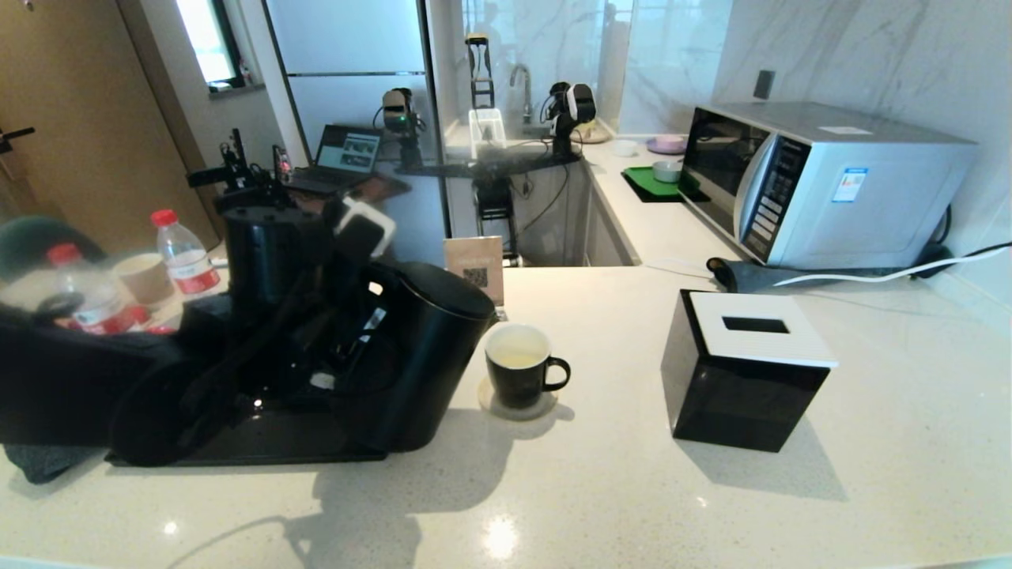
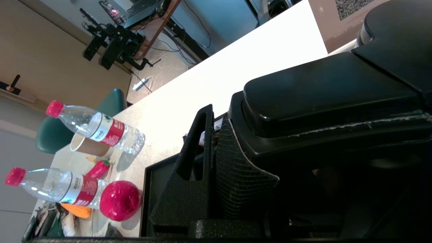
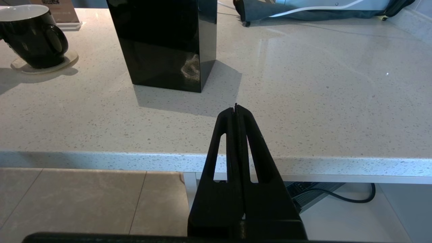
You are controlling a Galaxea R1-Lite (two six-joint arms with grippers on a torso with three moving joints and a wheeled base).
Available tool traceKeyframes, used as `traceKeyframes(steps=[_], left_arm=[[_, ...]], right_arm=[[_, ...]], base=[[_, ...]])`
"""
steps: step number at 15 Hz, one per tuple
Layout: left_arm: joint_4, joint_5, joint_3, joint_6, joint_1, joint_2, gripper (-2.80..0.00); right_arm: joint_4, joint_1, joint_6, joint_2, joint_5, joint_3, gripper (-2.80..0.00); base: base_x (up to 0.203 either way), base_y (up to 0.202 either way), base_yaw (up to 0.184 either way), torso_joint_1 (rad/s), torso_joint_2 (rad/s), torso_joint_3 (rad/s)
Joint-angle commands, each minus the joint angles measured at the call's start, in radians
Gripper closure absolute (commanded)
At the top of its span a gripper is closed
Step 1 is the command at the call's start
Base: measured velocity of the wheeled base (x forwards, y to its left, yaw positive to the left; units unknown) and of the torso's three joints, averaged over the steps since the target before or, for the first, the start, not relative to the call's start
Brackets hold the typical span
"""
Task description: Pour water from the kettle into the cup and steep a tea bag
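Note:
The black kettle (image 1: 427, 356) leans to the right over a black tray (image 1: 261, 450), its top close to the cup's rim. My left gripper (image 1: 348, 316) is shut on the kettle's loop handle (image 2: 330, 91). One ribbed finger (image 2: 236, 168) presses the handle and the other is hidden behind it. The black cup (image 1: 518, 367) stands on a round coaster just right of the kettle, its pale inside showing; the cup (image 3: 32, 37) also shows in the right wrist view. No stream of water shows. The tea bag is hidden. My right gripper (image 3: 236, 106) is shut and empty, low in front of the counter's edge.
A black tissue box (image 1: 743, 371) stands right of the cup. A microwave (image 1: 822, 182) is at the back right, with a cable and a dark cloth (image 1: 743, 276) before it. Two water bottles (image 1: 186, 253), a paper cup (image 1: 144, 276) and a QR sign (image 1: 474, 265) stand behind the kettle.

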Motion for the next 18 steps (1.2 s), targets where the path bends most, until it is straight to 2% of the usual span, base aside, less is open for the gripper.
traceKeyframes(steps=[1,15,18], left_arm=[[-0.004,0.003,-0.027,0.005,0.0,0.035,0.0],[-0.004,0.004,-0.096,0.063,0.009,0.099,0.0],[-0.006,0.003,-0.109,0.098,0.017,0.106,0.0]], right_arm=[[0.0,0.0,0.0,0.001,0.001,0.0,0.0],[0.0,0.0,0.0,0.001,0.001,0.0,0.0],[0.0,0.0,0.0,0.001,0.001,0.0,0.0]], base=[[0.0,0.0,0.0,0.0,0.0,0.0],[0.0,0.0,0.0,0.0,0.0,0.0],[0.0,0.0,0.0,0.0,0.0,0.0]])
